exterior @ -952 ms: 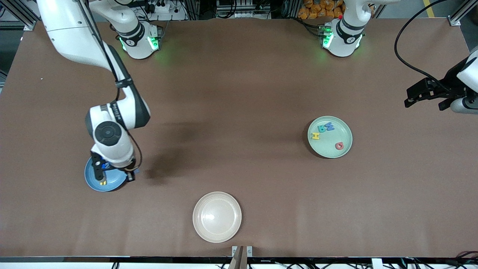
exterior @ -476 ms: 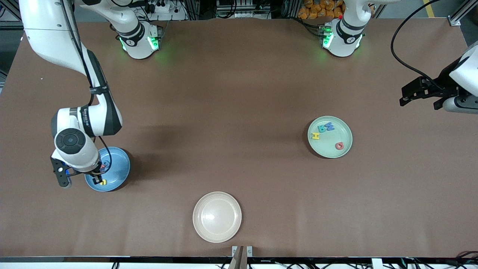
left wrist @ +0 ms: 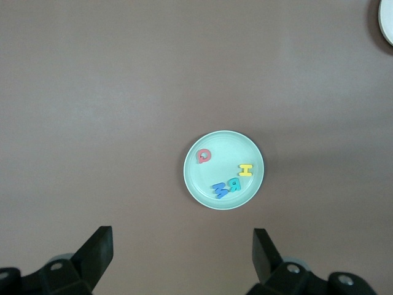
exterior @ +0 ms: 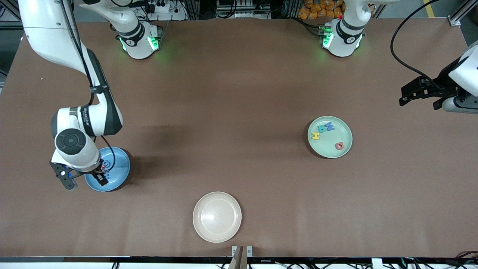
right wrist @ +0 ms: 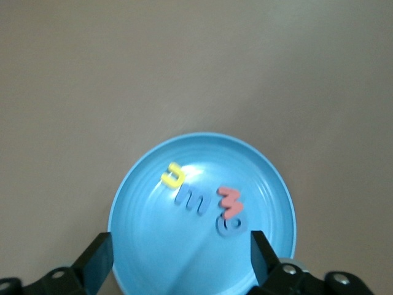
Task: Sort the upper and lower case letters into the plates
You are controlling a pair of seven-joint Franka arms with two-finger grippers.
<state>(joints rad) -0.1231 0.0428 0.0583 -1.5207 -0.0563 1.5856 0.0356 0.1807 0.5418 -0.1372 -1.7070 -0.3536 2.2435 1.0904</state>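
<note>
Right gripper (exterior: 86, 182) jaws springing wide over blue plate (exterior: 118, 175), last letter dropped; I am reading sort as finished. Left gripper (left wrist: 182, 246) waiting, jaws wide.

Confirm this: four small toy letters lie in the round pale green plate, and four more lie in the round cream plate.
Wrong plate. The second four lie in the round blue plate, as the right wrist view shows; the round cream plate holds none. The round pale green plate does hold four small toy letters.
</note>
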